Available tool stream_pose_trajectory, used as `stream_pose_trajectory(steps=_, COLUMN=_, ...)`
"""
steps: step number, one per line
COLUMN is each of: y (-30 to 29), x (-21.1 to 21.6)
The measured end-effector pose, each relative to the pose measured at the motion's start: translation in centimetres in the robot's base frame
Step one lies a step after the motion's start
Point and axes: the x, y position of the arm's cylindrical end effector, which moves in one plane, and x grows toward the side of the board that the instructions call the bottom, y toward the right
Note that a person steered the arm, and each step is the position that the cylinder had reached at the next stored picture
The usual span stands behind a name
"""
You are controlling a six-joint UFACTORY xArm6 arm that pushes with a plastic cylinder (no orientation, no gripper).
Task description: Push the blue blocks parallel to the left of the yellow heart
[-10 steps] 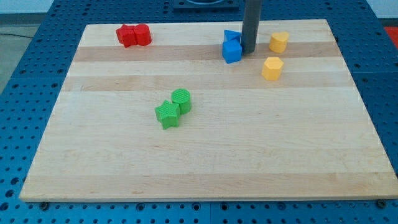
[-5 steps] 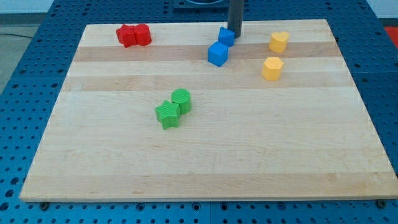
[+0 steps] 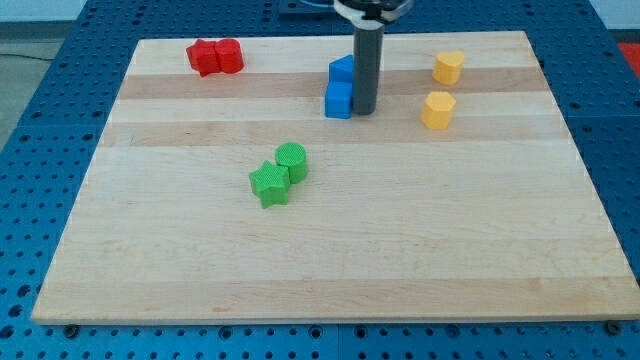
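Note:
Two blue blocks sit near the top middle of the wooden board (image 3: 330, 250): a blue cube (image 3: 339, 100) and a smaller blue block (image 3: 342, 69) just above it, touching or nearly so. My tip (image 3: 365, 110) rests right against the cube's right side. Two yellow blocks lie to the right: one (image 3: 437, 110) level with the cube, about 70 px from my tip, and one (image 3: 448, 67) above it. The upper one is the heart.
Two red blocks (image 3: 215, 56) sit together at the board's top left. A green cylinder (image 3: 291, 161) and a green star-like block (image 3: 268, 184) touch each other left of the middle. Blue perforated table surrounds the board.
My tip moved up and left, then down to the cube's right side. Both blue blocks slid left, away from the yellow ones, and now stand one above the other.

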Motion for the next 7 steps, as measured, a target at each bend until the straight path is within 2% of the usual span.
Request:
stream_pose_trajectory(steps=1, y=-0.5, x=0.0)
stream_pose_trajectory(steps=2, y=-1.3, x=2.4)
stream_pose_trajectory(steps=3, y=-5.2, x=3.1)
stream_pose_trajectory(steps=4, y=-5.6, x=2.4)
stream_pose_trajectory(steps=5, y=-2.2, x=-1.2)
stream_pose_trajectory(steps=6, y=-2.1, x=-1.9)
stream_pose_trajectory(steps=7, y=-1.6, x=-0.8)
